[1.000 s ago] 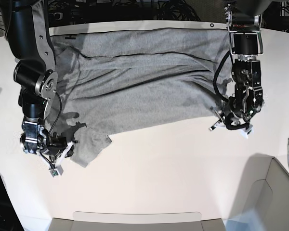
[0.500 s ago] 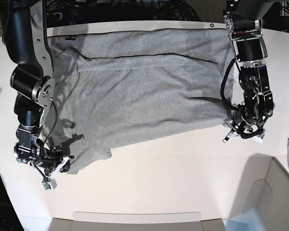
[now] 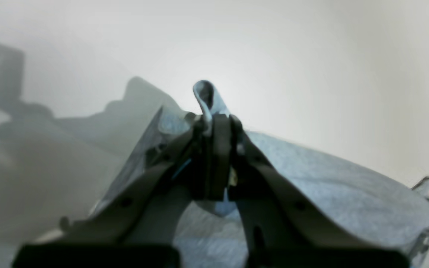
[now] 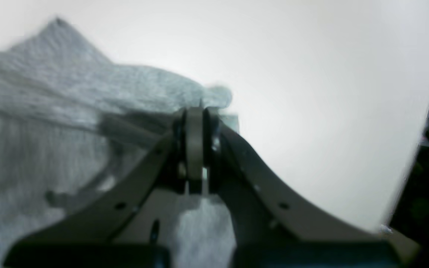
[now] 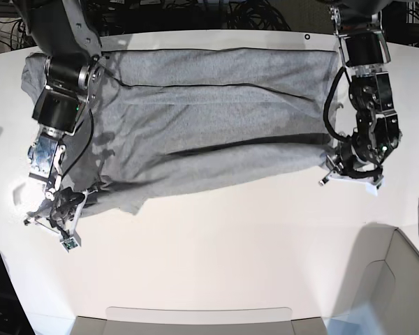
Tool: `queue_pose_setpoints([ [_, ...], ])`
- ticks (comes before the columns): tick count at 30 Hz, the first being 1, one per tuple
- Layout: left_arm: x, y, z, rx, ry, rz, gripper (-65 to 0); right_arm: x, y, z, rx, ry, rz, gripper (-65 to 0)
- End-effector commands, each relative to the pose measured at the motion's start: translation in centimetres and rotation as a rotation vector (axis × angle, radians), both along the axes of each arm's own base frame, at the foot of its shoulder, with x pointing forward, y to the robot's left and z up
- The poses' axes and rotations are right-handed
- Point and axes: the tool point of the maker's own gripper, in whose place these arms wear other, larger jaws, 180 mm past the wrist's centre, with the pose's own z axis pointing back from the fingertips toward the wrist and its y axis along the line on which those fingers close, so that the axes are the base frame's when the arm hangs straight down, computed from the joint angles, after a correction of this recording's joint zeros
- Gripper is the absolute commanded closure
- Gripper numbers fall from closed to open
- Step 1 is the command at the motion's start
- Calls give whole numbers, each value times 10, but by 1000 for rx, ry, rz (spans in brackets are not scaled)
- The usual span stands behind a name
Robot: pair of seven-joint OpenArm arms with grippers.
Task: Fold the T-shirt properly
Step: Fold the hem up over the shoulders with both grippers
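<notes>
Base view showed the T-shirt (image 5: 209,118) spread wide across the far half of the white table (image 5: 237,244), plain grey side up, with 2 dark crease lines running its width and no lettering visible. I had 2 grips in place. The left gripper (image 5: 350,174), on that view's right, sat at the shirt's near corner on that side; in the left wrist view its jaws were pressed together on a small pinch of the cloth, with a loop of fabric (image 3: 207,97) poking out past the tips. The right gripper (image 5: 56,209), on that view's left, was raised at the opposite near corner, where the edge sagged into a loose flap; in the right wrist view its jaws were likewise closed, with the cloth (image 4: 50,111) bunched against and behind them, so I judged it clamped on the T-shirt edge, though blur hid how much cloth lay between the pads. My main concern was slippage: each bite looked thin, and if I pulled the 2 corners apart or lifted them unevenly, 1 corner could slide free and collapse the fold. A second concern was skew: the near edge already ran at a slant, so carrying both corners over at unequal rates would have laid the hem crooked and trapped wrinkles under it.
</notes>
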Motion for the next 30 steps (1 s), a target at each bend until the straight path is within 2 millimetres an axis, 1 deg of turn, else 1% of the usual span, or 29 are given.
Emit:
queue_pose_setpoints([
  [1, 7, 4, 13, 17, -39, -5, 0, 6, -8, 22, -27, -52, 2, 0],
  [4, -5, 3, 7, 21, -24, -8, 0, -13, -13, 16, -71, -33, -11, 0],
  [8, -19, -2, 10, 38, -38, -28, 0, -41, -22, 15, -142, -8, -35, 0],
  [12, -31, -6, 15, 55, -53, -48, 0, -65, -27, 17, -195, -4, -49, 0],
  [16, -41, -7, 8, 62, -13, -57, 0, -88, -30, 14, -235, 35, -73, 0],
  [17, -42, -7, 7, 63, -7, -59, 0, -93, -30, 12, -242, 41, -74, 0],
  [20, -55, -7, -3, 64, 27, -62, 0, -110, -29, 10, -264, 48, -70, 0],
  [23, -62, -7, -8, 63, 47, -63, 0, -124, -23, 5, -267, 55, -62, 0],
  [25, -70, -7, -15, 63, 70, -64, 0, -136, -21, 2, -276, 64, -56, 0],
  [30, -82, -7, -23, 61, 98, -62, 0, -163, -18, -7, -293, 99, -43, 0],
])
